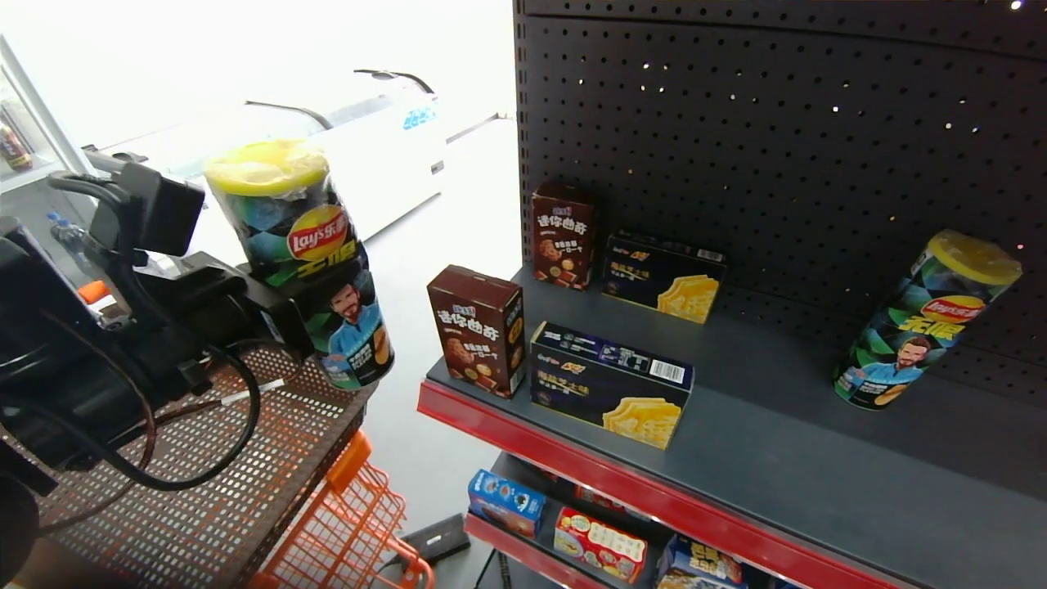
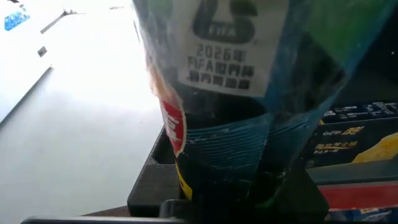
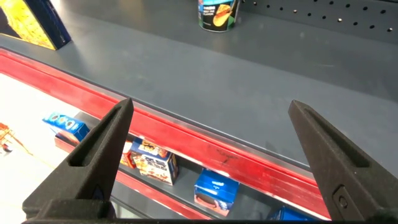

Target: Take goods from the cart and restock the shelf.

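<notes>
Left gripper holds a chip can up beside the shelf; right gripper hangs over the shelf's front lip, jaws spread wide.

The held can, yellow lid uppermost and slightly tilted, is clamped around its lower half just off the shelf's left end, above the cart. At the shelf's left end stand two brown boxes and two dark blue boxes, one of each at the front edge and one at the back. A second can stands near the shelf's pegboard back, farther right.
</notes>
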Available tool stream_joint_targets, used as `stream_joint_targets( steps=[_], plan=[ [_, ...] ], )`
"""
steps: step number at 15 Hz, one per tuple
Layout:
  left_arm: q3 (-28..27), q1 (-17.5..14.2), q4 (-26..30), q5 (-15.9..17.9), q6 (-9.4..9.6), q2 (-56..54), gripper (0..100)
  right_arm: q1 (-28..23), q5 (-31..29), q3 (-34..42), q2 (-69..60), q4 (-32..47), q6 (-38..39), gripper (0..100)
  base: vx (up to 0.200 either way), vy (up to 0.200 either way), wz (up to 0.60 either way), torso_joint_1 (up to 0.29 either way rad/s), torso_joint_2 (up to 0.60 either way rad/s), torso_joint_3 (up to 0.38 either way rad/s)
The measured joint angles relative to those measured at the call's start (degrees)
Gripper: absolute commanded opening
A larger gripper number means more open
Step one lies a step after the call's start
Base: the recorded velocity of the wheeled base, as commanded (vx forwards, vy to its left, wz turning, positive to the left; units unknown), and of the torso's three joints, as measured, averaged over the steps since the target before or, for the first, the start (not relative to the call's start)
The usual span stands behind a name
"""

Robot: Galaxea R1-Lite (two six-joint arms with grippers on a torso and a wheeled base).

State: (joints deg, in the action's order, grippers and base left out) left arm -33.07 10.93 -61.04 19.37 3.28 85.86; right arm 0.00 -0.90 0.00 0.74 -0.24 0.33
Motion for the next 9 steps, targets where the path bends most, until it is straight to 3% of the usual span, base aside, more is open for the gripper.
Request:
stream_joint_targets(
  steps=[3,5,6,9],
  plan=[
    [0.3,0.0,-0.5,6.0,-0.57,-1.6,0,0.0,0.0,0.0,0.0,0.0,0.0,100,0.000,0.000,0.00,0.000,0.00,0.000],
    [-0.2,-0.1,1.5,7.6,-3.72,-2.9,0,0.0,0.0,0.0,0.0,0.0,0.0,100,0.000,0.000,0.00,0.000,0.00,0.000],
    [-0.4,-0.2,2.3,7.9,-4.28,-3.4,0,0.0,0.0,0.0,0.0,0.0,0.0,100,0.000,0.000,0.00,0.000,0.00,0.000],
    [0.1,0.2,2.7,12.4,-4.47,-4.5,0,0.0,0.0,0.0,0.0,0.0,0.0,100,0.000,0.000,0.00,0.000,0.00,0.000]
  ],
)
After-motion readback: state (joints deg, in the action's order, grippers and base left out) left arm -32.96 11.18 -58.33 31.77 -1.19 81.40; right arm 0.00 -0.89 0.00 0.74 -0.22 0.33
